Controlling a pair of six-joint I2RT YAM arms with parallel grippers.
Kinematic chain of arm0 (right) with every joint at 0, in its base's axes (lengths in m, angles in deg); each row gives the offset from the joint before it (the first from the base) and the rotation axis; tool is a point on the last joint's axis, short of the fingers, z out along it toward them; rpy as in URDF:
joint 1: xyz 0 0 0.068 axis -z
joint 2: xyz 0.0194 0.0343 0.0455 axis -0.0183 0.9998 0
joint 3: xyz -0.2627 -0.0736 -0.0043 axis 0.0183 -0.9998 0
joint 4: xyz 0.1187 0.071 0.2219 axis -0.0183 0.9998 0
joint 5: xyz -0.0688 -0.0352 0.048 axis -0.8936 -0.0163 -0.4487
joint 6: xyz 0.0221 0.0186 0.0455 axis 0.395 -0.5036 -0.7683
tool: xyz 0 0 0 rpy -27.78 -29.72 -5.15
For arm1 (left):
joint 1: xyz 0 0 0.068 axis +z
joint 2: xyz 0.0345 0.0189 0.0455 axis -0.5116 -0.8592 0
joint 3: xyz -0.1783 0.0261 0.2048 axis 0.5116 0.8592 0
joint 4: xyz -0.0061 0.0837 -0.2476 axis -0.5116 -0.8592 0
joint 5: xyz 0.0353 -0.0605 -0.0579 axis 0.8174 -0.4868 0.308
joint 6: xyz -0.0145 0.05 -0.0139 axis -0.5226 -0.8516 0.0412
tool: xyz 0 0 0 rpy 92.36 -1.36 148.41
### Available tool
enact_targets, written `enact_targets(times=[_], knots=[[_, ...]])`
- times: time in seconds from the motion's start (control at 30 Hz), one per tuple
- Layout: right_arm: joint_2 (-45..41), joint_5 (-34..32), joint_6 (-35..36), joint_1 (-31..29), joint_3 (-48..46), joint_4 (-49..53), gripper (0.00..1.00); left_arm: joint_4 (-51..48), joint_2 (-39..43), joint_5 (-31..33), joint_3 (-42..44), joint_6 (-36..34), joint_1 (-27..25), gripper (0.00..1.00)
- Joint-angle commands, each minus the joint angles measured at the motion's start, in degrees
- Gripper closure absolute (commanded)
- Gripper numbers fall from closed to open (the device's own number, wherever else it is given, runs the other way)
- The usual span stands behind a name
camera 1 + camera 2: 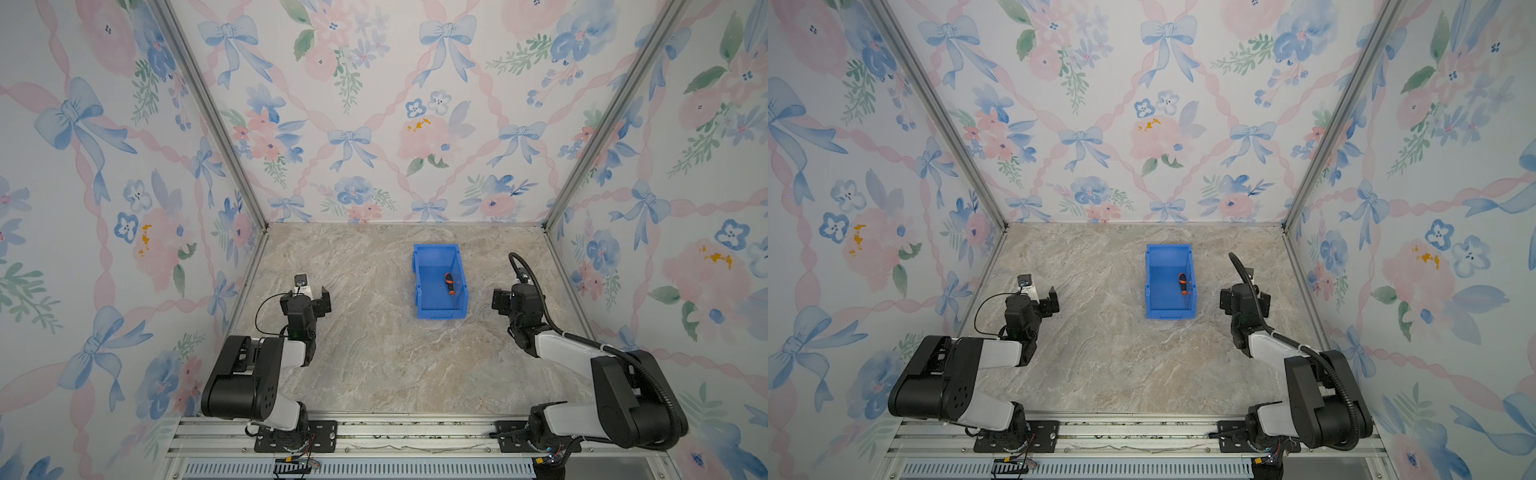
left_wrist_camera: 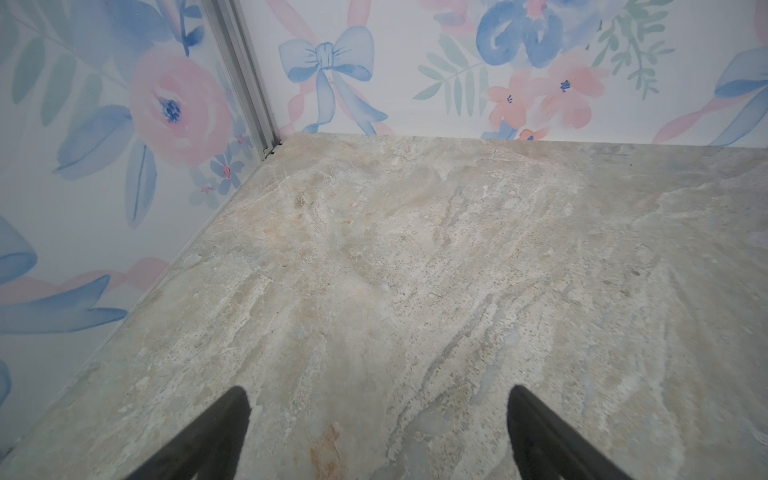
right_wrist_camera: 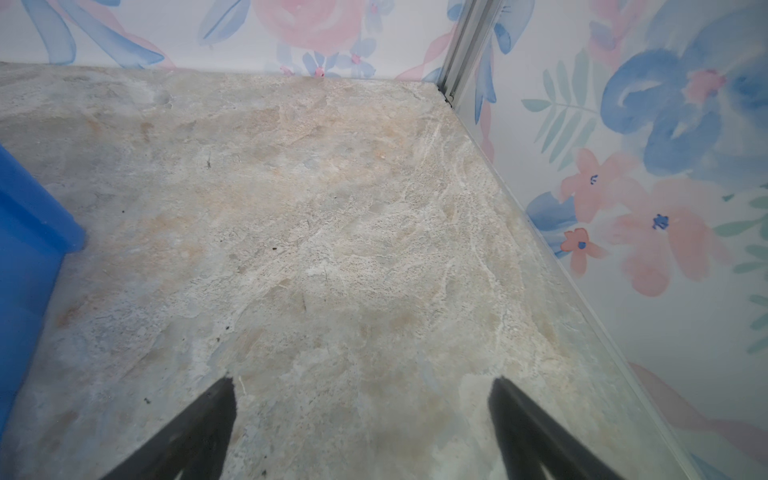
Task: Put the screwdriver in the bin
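In both top views screwdriver (image 1: 449, 284) lies in bin (image 1: 440, 313), perhaps touching its wall; both jaws wide.

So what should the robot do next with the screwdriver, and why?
Probably nothing more than pulling both arms back to rest. In both top views the screwdriver already lies inside the blue bin, on its floor towards the right wall. The left gripper and right gripper are open, empty and apart from the bin.
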Motion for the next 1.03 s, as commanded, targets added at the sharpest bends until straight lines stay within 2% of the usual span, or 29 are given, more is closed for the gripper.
enact_targets(times=[0.0, 0.1, 0.2, 0.27, 0.4, 0.43, 0.47, 0.5, 0.57, 0.63, 1.0], knots=[[2.8, 0.7, 0.8, 1.7, 2.3, -3.6, 0.03, 8.6, -1.9, -6.1, 2.0, -2.9, 0.3, 0.02], [3.6, 5.0, 2.4, 2.8, 1.9, -6.6, 0.03, 9.0, -2.3, -6.6, 2.3, -2.6, 0.7, 0.02], [6.9, 7.8, 2.6, 3.8, -2.4, -18.7, 0.03, 10.1, -2.5, -6.6, 2.6, -2.5, 0.8, 0.02], [6.0, 8.3, 2.5, 3.9, -2.2, -16.5, 0.03, 10.1, -2.5, -6.6, 2.6, -2.5, 0.8, 0.02], [6.5, 11.4, 3.3, 4.1, -3.2, -18.9, 0.03, 10.4, -2.4, -4.3, 2.8, -2.2, 0.4, 0.03], [7.0, 12.9, 3.7, 4.1, -4.2, -20.7, 0.03, 10.4, -2.4, -4.1, 2.9, -2.2, 0.3, 0.02], [9.1, 15.1, 5.0, 4.1, -6.6, -27.8, 0.03, 10.8, -2.5, -4.1, 3.0, -2.2, 0.3, 0.03], [9.8, 14.1, 5.8, 3.2, -7.4, -30.8, 0.03, 11.1, -2.5, -4.1, 3.0, -2.2, 0.3, 0.03], [8.1, 14.0, 5.3, 3.3, -5.8, -24.4, 0.03, 11.1, -2.6, -4.2, 3.0, -2.1, 0.3, 0.02], [9.1, 15.8, 4.5, 4.5, -5.9, -26.5, 0.03, 11.1, -2.6, -4.2, 3.0, -2.1, 0.3, 0.02], [8.7, 17.4, 4.1, 5.3, -5.4, -24.8, 0.03, 11.1, -2.6, -4.5, 3.0, -2.1, 0.5, 0.03]])
